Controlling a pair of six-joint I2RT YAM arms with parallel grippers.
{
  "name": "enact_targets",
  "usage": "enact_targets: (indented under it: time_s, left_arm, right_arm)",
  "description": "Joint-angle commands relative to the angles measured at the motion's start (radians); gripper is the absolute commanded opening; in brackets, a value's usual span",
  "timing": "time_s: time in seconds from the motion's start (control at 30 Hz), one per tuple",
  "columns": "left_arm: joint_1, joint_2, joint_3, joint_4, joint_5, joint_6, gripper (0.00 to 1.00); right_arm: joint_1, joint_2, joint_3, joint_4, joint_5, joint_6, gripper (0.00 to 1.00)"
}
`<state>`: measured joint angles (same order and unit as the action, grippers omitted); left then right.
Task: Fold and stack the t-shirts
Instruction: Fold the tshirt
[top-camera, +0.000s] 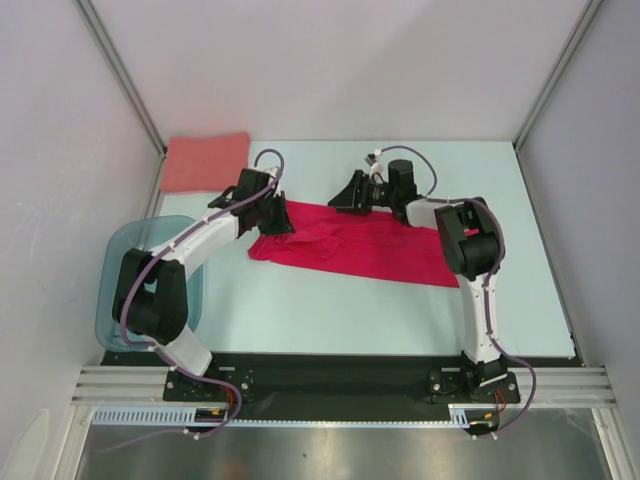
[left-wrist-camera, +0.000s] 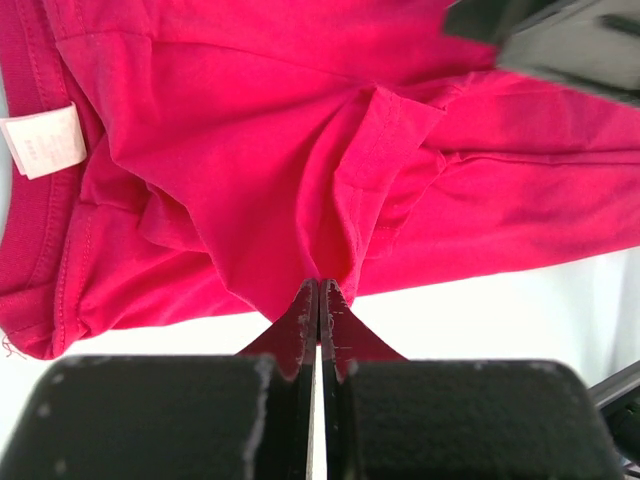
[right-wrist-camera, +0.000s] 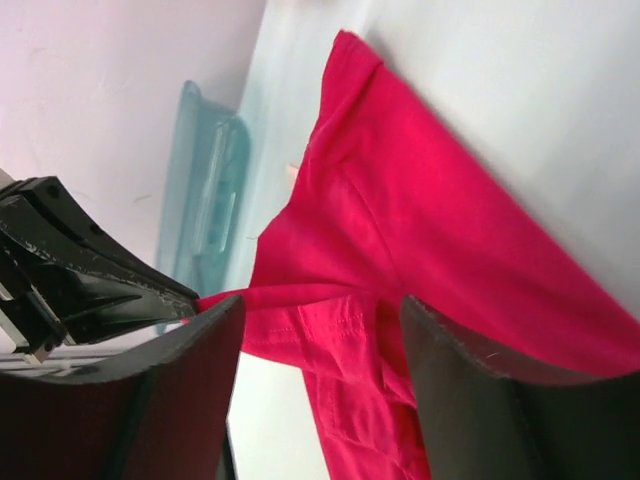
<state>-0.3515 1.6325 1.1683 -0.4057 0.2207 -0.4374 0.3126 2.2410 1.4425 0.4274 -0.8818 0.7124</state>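
One crimson t-shirt (left-wrist-camera: 250, 150) is in the left pincer (left-wrist-camera: 318, 298).

Bright even light, soft shadows, blurred foregrounds

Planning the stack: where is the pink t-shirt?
Top view: the pink t-shirt lies folded at the far left corner, beyond the left gripper pinching the red t-shirt.

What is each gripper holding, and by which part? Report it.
Left gripper pinches the red t-shirt by a bunched fold at its edge. Right gripper is open, holding nothing.
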Motion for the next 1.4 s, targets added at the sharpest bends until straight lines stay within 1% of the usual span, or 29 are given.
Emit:
enact_targets:
  time_s: [0.0, 0.1, 0.27, 0.37, 0.4, 0.47, 0.5, 0.57, 0.67, 0.7, 0.77, 0.8, 0.97, 1.13, 1.23, 1.37]
  left_arm:
    - [0.000, -0.057, -0.018, 0.042, 0.031, -0.018, 0.00]
    - [-0.001, -0.062, -0.032, 0.044, 0.040, -0.021, 0.00]
    - [0.000, -0.079, -0.048, 0.051, 0.040, -0.023, 0.00]
    - [0.002, -0.082, -0.047, 0.053, 0.042, -0.020, 0.00]
    - [0.000, -0.083, -0.047, 0.051, 0.042, -0.021, 0.00]
    - [0.002, -0.083, -0.044, 0.051, 0.040, -0.017, 0.00]
    - [0.002, -0.083, -0.042, 0.050, 0.039, -0.017, 0.00]
    - [0.002, -0.083, -0.042, 0.050, 0.032, -0.015, 0.00]
    - [0.000, -0.083, -0.042, 0.048, 0.031, -0.014, 0.00]
    - [0.002, -0.080, -0.044, 0.048, 0.032, -0.017, 0.00]
    - [0.002, -0.080, -0.045, 0.050, 0.031, -0.017, 0.00]
    - [0.002, -0.080, -0.045, 0.048, 0.028, -0.017, 0.00]
    - [0.002, -0.085, -0.048, 0.036, 0.012, -0.024, 0.00]
    - [0.003, -0.088, -0.052, 0.024, -0.003, -0.032, 0.00]
    - [0.006, -0.088, -0.059, 0.024, -0.006, -0.037, 0.00]
    - [0.017, -0.097, -0.070, 0.018, -0.021, -0.049, 0.00]
  right_arm:
    - [0.011, 0.060, 0.029, 0.198, -0.098, 0.153, 0.68]
    - [0.034, 0.091, 0.039, 0.199, -0.112, 0.165, 0.66]
    - [0.065, 0.131, 0.062, 0.137, -0.123, 0.098, 0.65]
    - [0.086, 0.141, 0.078, 0.114, -0.129, 0.069, 0.62]
    - [0.091, 0.146, 0.091, 0.081, -0.129, 0.050, 0.58]
    - [0.101, 0.152, 0.105, 0.033, -0.125, -0.005, 0.55]
    - [0.103, 0.147, 0.105, 0.002, -0.121, -0.019, 0.50]
    - [0.106, 0.138, 0.095, -0.001, -0.112, -0.040, 0.47]
    - [0.109, 0.124, 0.105, -0.079, -0.105, -0.094, 0.39]
    - [0.111, 0.115, 0.107, -0.113, -0.106, -0.125, 0.33]
    - [0.112, 0.101, 0.099, -0.140, -0.088, -0.142, 0.23]
    - [0.111, 0.092, 0.093, -0.156, -0.082, -0.154, 0.17]
    - [0.109, -0.001, 0.053, -0.197, -0.033, -0.175, 0.09]
    - [0.115, -0.070, 0.026, -0.282, 0.019, -0.205, 0.05]
    - [0.121, -0.103, -0.004, -0.282, 0.027, -0.197, 0.03]
    - [0.128, -0.124, -0.053, -0.237, 0.037, -0.134, 0.00]
